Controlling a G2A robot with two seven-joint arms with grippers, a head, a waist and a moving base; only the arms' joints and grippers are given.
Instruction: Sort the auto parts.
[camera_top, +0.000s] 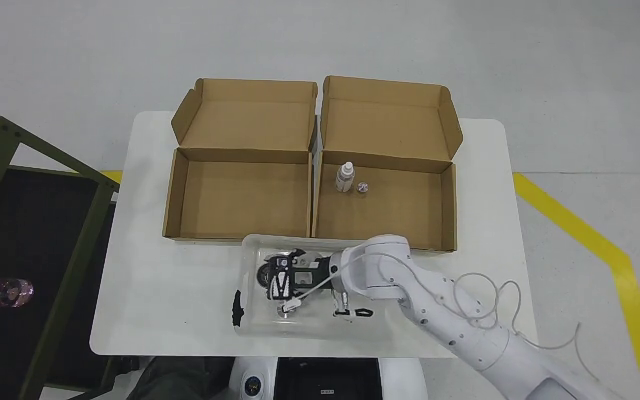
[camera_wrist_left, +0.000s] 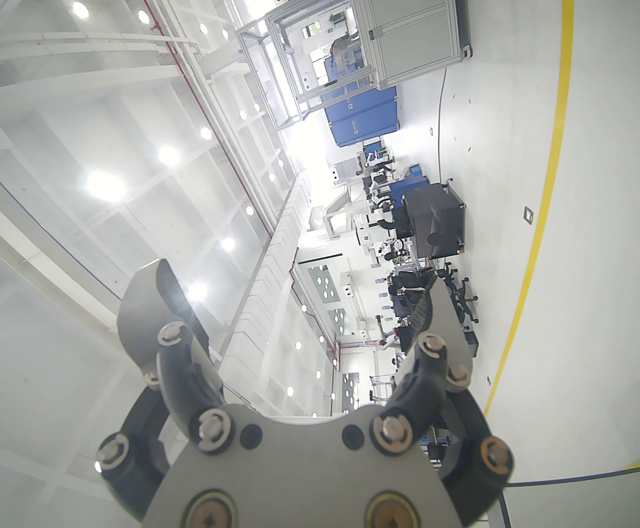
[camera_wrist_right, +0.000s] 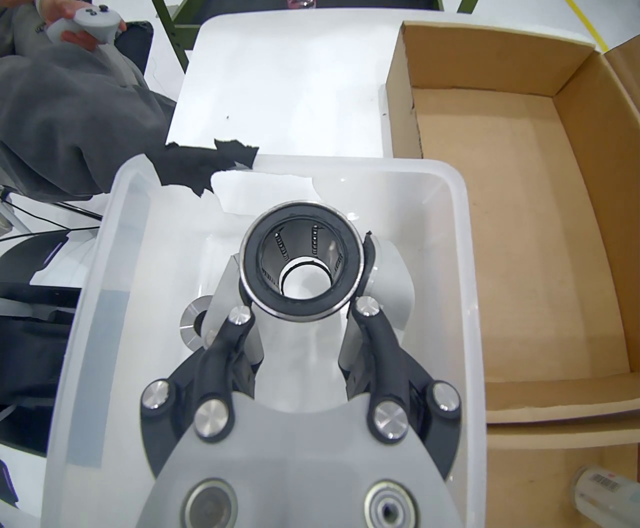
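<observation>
Top view: two open cardboard boxes sit side by side at the far side of the table (camera_top: 150, 280). Left box (camera_top: 240, 200) holds nothing; right box (camera_top: 400, 205) holds a small bottle (camera_top: 345, 178) and a tiny pale part (camera_top: 364, 187) just beside it. Clear bin (camera_top: 247, 285) stands in front of the boxes, an arm reaching into it; small dark pieces (camera_top: 352, 313) lie on the bin floor near that arm. Left wrist view: left gripper (camera_wrist_left: 290, 290) points out across the room, jaws spread wide, nothing between them, away from the work. Right wrist view: right gripper (camera_wrist_right: 302, 270) is inside the bin, jaws closed snugly on the sides of a cylindrical bearing (camera_wrist_right: 301, 303), bore facing the camera, ball rows visible inside. Cannot tell whether the bearing is off the bin floor. A flanged metal piece (camera_wrist_right: 192, 320) lies beside one finger. Torn black tape (camera_wrist_right: 200, 165) on the bin rim. Judgement: sorting is early, with two items boxed, one part in hand and not yet delivered, more left in the bin, and the left box not yet used
</observation>
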